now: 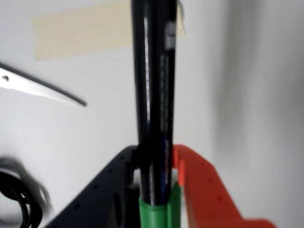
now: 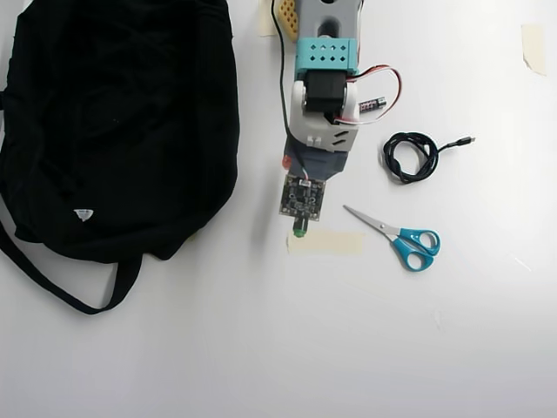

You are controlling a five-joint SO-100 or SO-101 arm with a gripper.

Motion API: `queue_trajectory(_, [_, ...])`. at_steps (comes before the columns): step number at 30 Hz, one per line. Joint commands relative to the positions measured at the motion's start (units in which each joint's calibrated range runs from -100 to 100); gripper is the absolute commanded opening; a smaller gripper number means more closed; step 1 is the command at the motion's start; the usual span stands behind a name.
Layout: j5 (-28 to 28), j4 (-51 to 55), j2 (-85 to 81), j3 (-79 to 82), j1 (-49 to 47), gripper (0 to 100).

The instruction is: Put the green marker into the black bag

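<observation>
One bag, one pair of scissors, one coiled cable, one battery and three strips of tape lie on the white worktop (image 2: 261, 348).

In the overhead view, the black bag (image 2: 113, 122) fills the left side, at about nine o'clock from the tool (image 2: 298, 228), with its strap looping out toward seven o'clock and a small white label near its lower edge. The bag and the arm are near each other but apart.

The tool sits at the middle, hanging over a beige tape strip (image 2: 325, 243). Only a small green end of the marker (image 2: 298, 232) peeks out beneath the wrist camera board.

In the wrist view, the tool (image 1: 156, 190) is pinching the green marker (image 1: 154, 95): the black barrel runs up toward twelve o'clock, and the green cap sits clamped between the black finger and the orange finger (image 1: 204, 190).

Right of the tool in the overhead view, the blue-handled scissors (image 2: 396, 235) lie at four o'clock, the black cable (image 2: 413, 155) at two o'clock, and the small battery (image 2: 372, 104) beside the arm at one o'clock. Nothing lies between tool and bag.
</observation>
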Motion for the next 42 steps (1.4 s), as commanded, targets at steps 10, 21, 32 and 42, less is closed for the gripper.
queue_trajectory(10, [0.34,-0.76,-9.76,6.22,-1.79,2])
queue_trajectory(21, [0.34,-0.76,-11.58,7.57,-1.94,2])
queue_trajectory(32, [0.29,-0.68,-13.32,9.73,-2.91,2])
queue_trajectory(42, [0.34,0.01,-13.32,11.34,-2.91,2])
